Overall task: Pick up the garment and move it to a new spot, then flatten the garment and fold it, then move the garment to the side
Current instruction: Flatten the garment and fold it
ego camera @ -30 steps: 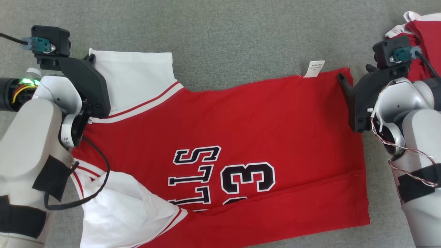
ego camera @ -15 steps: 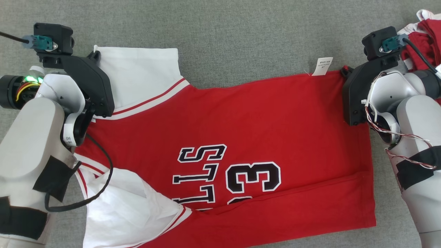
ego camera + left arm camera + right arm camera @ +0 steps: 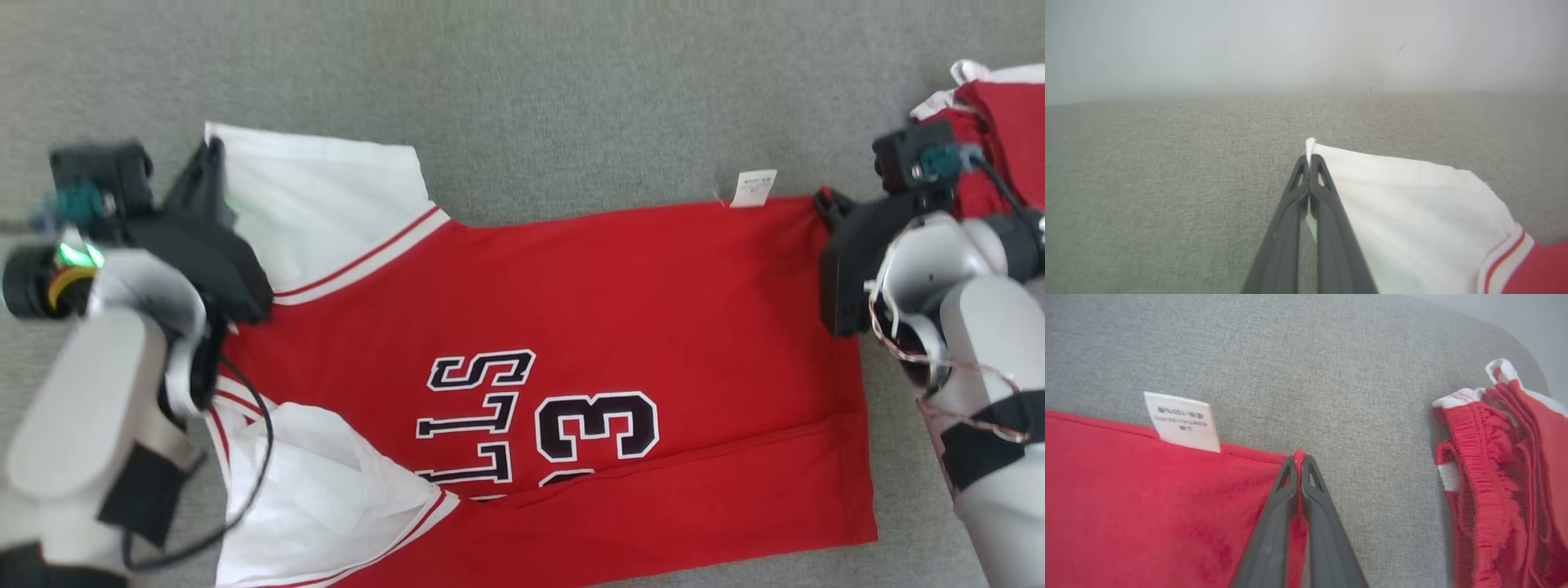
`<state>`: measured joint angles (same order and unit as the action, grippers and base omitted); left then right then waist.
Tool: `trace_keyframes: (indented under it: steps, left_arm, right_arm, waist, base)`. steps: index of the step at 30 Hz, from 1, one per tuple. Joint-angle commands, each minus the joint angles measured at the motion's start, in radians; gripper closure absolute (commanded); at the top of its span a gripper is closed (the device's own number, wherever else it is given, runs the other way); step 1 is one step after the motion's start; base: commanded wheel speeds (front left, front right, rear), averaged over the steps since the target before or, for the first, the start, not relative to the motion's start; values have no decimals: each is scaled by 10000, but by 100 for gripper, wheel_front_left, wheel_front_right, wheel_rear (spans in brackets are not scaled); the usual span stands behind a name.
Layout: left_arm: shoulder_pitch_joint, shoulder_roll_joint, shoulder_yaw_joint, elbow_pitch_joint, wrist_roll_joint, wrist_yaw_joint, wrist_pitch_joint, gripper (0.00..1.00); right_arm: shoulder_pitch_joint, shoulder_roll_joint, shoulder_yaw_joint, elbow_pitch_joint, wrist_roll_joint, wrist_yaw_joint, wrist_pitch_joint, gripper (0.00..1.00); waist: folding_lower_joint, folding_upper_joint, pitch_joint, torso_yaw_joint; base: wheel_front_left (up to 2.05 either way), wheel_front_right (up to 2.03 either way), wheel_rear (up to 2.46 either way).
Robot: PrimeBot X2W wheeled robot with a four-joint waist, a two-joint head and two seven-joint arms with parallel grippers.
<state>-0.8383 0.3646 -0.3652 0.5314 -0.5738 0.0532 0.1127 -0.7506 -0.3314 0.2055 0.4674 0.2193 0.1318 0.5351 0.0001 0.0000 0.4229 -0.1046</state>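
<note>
Nearest me, the garment [image 3: 555, 327] lies spread on the grey fabric surface [image 3: 522, 73], red body across the middle, lettering and number face up. Its near white sleeve [image 3: 310, 490] is crumpled and lapped over the body, and a fold line runs along the near edge of the red part.

Left end effector [image 3: 1309, 157] is clamped shut on the outer corner of the far white sleeve [image 3: 326, 188], with cloth pinched between the tips. Right end effector [image 3: 1299, 457] is closed on the far hem corner of the red body, a bit of red showing between the tips.

The care label [image 3: 1182, 421] sticks out from the far edge, near that grip. At far right I see a second red-and-white bundle [image 3: 1494, 477], apart from the garment.
</note>
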Motion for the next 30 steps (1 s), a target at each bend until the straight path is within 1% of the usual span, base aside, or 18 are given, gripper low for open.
trace_keyframes:
  steps: [1,5,7,10,12,18,22,30]
  left_arm:
    - [580,-113,101,-252,-167,102,-465,100]
    - [1768,-335,269,-1064,-178,363,-1560,100]
    - [2428,-514,320,-1538,-271,500,-2013,100]
    - [3404,-714,256,-2193,-295,709,-2454,100]
    - [4034,-810,140,-2574,-356,742,-2608,100]
    - [5754,-913,21,-3598,-562,1053,-2809,100]
    - [6645,-967,105,-4137,-834,1223,-2791,100]
    - [7591,-1161,146,-4701,-1412,1294,-2696,100]
  right_arm:
    - [377,-43,-125,-128,33,-27,-200,100]
    - [1060,-169,-446,-533,26,-27,-714,100]
    - [1418,-263,-558,-861,59,-27,-1145,100]
    - [2202,-346,-775,-1245,172,-27,-1460,100]
    - [2727,-346,-1025,-1581,138,-27,-1553,100]
    - [4255,-336,-1507,-2650,107,-27,-1183,100]
    - [4864,-515,-1291,-3197,122,-27,-744,100]
    - [5509,-975,-958,-3512,163,-27,125,100]
  waist:
    - [-1,0,-413,167]
    - [-1,0,-830,427]
    - [-1,0,-1026,562]
    - [-1,0,-1306,776]
    - [-1,0,-1487,931]
    - [-1,0,-1896,1172]
    - [-1,0,-2006,1220]
    - [-1,0,-2160,1474]
  base:
    - [0,0,0]
    - [0,0,0]
    - [0,0,0]
    - [0,0,0]
    - [0,0,0]
    - [0,0,0]
    - [0,0,0]
    - [0,0,0]
